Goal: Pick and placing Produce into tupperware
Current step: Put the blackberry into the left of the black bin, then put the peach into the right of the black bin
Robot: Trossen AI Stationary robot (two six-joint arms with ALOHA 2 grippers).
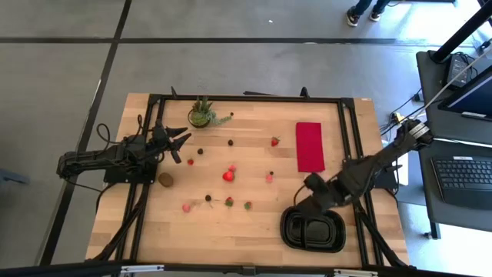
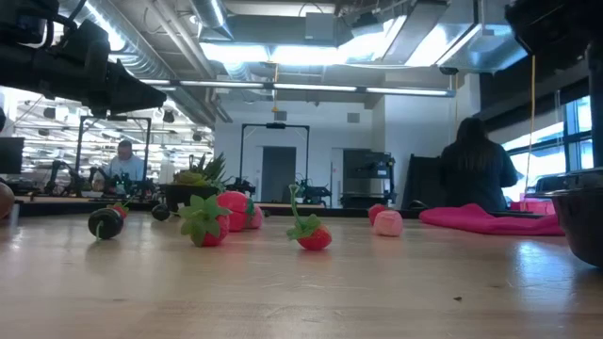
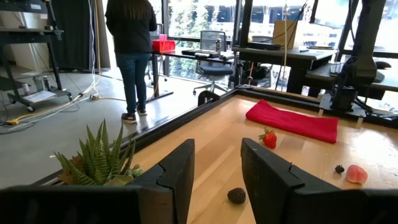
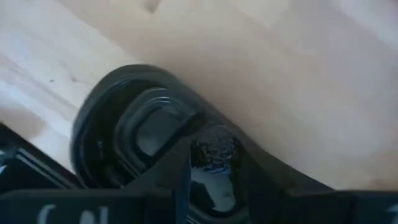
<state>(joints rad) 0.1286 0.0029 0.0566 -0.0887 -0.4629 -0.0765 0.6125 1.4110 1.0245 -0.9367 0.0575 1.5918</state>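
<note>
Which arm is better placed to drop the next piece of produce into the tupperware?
Right. The right gripper hangs directly over the black tupperware, shut on a dark berry, so it only needs to release. The left gripper is open and empty, far off beside the potted plant.

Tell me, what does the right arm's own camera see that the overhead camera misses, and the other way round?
Only the right wrist view shows a dark berry pinched between the right gripper fingers, just above the black tray. Only the high view shows the left gripper open near the potted plant, the red cloth, a kiwi-like piece and scattered strawberries. Both show the tray and the wooden table.
</note>
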